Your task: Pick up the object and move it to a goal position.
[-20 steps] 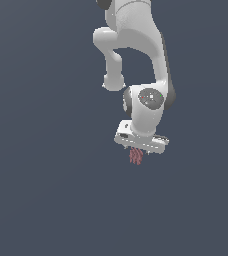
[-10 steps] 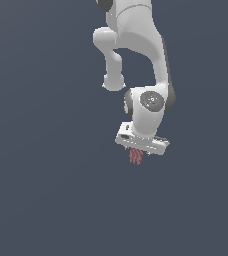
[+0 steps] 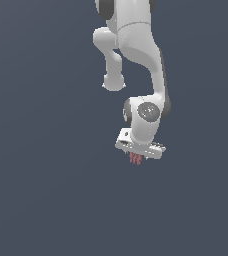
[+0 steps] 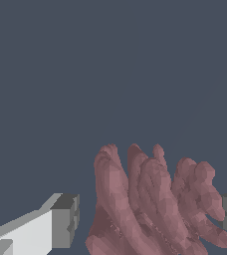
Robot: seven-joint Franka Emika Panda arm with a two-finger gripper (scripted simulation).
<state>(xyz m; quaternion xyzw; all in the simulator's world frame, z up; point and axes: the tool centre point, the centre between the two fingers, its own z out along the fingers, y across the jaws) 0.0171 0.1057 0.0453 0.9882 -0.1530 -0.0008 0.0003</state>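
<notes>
We're looking at the white arm (image 3: 136, 60) folded down from the top of the exterior view, its wrist pointing downward against a plain slate-grey backdrop. At its lower end sits the pincer (image 3: 136, 158), and poking out just beneath the white hand body we see the object (image 3: 136, 159), a tiny dull-red ribbed lump with vertical streaks.

Switching to the wrist view, the object (image 4: 155, 204) fills the space between the two grey fingertips (image 4: 65, 220), a cluster of pinkish-red lobes rising like stubby fingers. One pad sits just beside the lump with a thin gap showing; the other pad touches its far lobes at the frame's edge. So the pincer (image 4: 150, 219) is spread wide around the object, and we cannot tell whether it is truly squeezing it.
</notes>
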